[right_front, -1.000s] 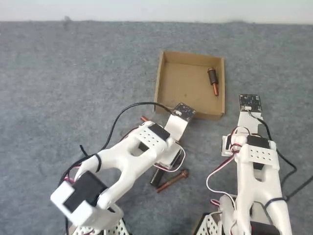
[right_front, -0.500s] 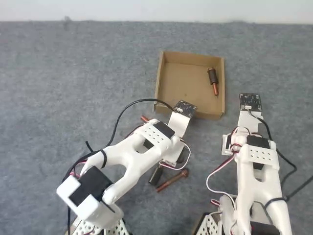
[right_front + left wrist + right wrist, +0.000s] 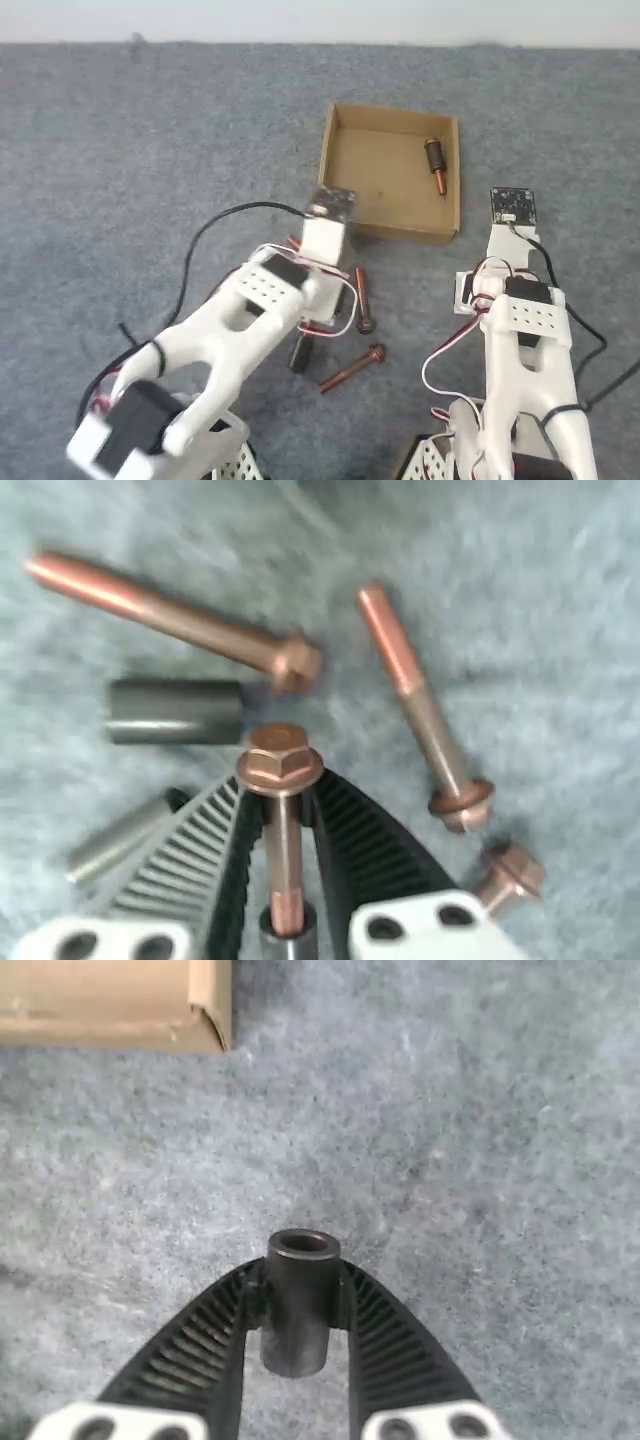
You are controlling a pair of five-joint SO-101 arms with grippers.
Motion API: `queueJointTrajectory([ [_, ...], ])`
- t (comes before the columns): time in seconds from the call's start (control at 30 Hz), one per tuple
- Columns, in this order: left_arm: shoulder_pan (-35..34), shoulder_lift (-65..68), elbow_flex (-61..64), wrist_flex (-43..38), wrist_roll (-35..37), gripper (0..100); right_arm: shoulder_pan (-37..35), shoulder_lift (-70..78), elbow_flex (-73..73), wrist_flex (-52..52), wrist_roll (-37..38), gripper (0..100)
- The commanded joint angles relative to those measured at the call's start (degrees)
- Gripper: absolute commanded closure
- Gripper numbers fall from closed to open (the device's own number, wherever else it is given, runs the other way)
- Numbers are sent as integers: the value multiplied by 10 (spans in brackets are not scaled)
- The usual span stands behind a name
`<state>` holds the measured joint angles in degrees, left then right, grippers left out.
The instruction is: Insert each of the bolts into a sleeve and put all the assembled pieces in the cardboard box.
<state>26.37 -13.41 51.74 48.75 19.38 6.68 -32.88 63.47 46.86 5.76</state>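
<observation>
High: the box (image 3: 380, 165) lies at 12 o'clock, an assembled piece (image 3: 436, 166) by its 3 o'clock wall; loose bolts (image 3: 362, 300) lie at centre. Left wrist: left gripper (image 3: 280, 786) clamps a bolt (image 3: 284, 840). Right wrist: right gripper (image 3: 300, 1273) clamps a sleeve (image 3: 298, 1320).

You've one assembled piece (image 3: 436, 166) inside the cardboard box (image 3: 375, 185); before it, on the counter (image 3: 120, 150), lie loose bolts (image 3: 362, 298) and a sleeve (image 3: 298, 352).

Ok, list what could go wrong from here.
The left gripper pinches its bolt along the thin shank; it may twist during insertion. The right gripper holds the sleeve near the finger ends, so a push could tip it. Loose bolts lie close and could get knocked.
</observation>
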Motion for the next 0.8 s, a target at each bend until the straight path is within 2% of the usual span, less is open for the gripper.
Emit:
queueJointTrajectory([
  [0.0,-19,-84,4,-39,4,989,9,-25,-5,-12,5,993],
  [0.33,-84,-157,58,-144,4,988,9,-25,-4,-10,4,993],
  [0.57,-91,-209,104,-196,4,988,-23,-25,-4,-8,4,993],
  [0.77,-92,-267,142,-205,4,988,-38,-25,-4,-9,4,993],
])
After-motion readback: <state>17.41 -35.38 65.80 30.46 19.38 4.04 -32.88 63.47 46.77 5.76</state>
